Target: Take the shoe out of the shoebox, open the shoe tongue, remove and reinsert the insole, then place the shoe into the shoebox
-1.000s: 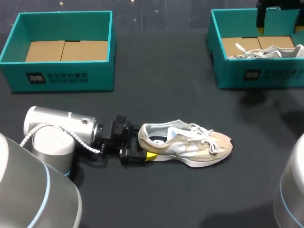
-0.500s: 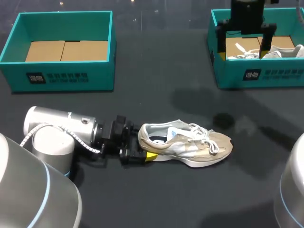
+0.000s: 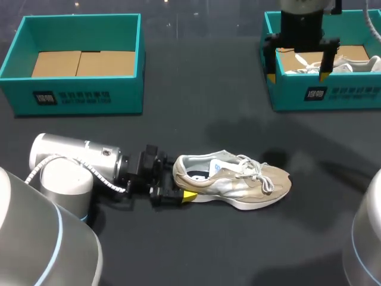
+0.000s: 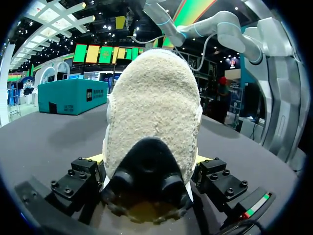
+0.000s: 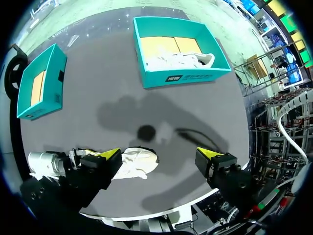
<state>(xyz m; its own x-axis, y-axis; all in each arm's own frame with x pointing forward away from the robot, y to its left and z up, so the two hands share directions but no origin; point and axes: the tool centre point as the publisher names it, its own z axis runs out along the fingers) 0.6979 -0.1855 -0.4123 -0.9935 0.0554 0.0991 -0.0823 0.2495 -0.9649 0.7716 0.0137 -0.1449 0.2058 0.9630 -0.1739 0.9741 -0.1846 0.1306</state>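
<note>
Shoe (image 3: 238,185), a beige sneaker, lies on its sole in the lower middle of the head view, on the dark table (image 3: 196,119), with the toe toward the right of the frame and well apart from both boxes. Our left gripper (image 3: 180,194) comes in from the lower left and is at the heel. In the left wrist view the heel fills the space between its fingers and both seem to press it from two sides, so we judge it clamped on the shoe. Our right gripper (image 3: 297,74) hangs at the upper right of the frame, in front of the right shoebox (image 3: 333,98), its fingers wide apart with nothing between them. A second, white shoe (image 3: 339,64) rests in this box. The left shoebox (image 3: 77,98) at the upper left shows only its cardboard bottom. We think the taking out is done and opening the tongue (image 3: 223,162) is the step in hand. The next move calls for the right gripper to go down to the tongue, beside the laces (image 3: 256,170), while the left one holds the heel steady.
</note>
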